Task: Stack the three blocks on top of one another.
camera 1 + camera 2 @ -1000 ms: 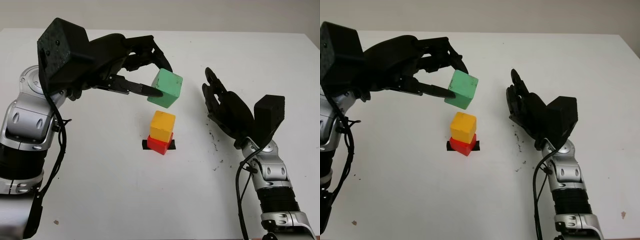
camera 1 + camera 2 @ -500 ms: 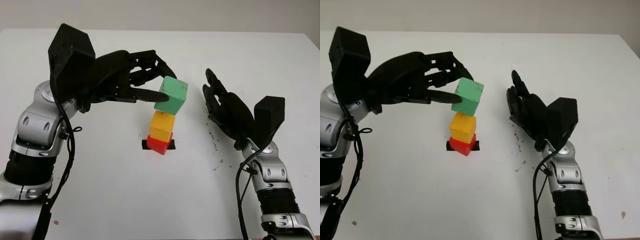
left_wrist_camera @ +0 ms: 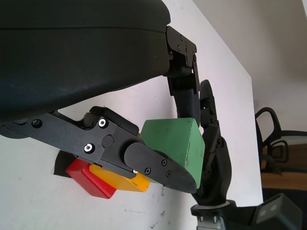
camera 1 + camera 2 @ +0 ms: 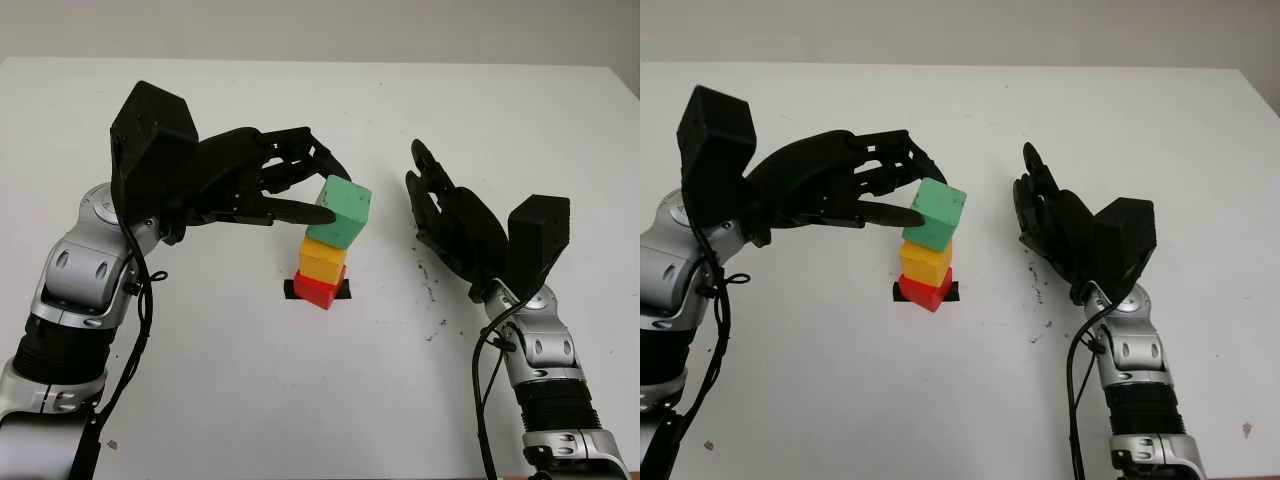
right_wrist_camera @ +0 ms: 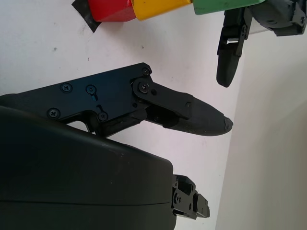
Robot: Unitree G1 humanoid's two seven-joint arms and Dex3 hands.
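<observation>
Left hand (image 4: pixel 262 185) clamped on the green block (image 4: pixel 339 211), black fingers (image 4: pixel 295 211) pinching its near and far faces. Green block tilted, lower corner down on the yellow block (image 4: pixel 322 259), just past the fingertips. Matte painted cube, small dark specks on its top face, edges crisp. Yellow block sitting on the red block (image 4: pixel 318 290), same plain cube shape, smooth sides. Red block planted on a strip of black tape (image 4: pixel 290 290) on the white table (image 4: pixel 250 380). Hard to say whether green sits flat on yellow; contact edge partly masked by the lower finger. In the left wrist view, a rounded black fingertip (image 3: pixel 160 167) covering part of green's face and a slice of yellow. Right hand (image 4: pixel 455 225) open, hovering beside the stack on the side away from the left fingers, palm turned toward it, touching nothing. Dark scuff specks (image 4: pixel 432 290) on the table under that hand. Hand shells matte hard plastic, screw heads showing along the knuckles.
</observation>
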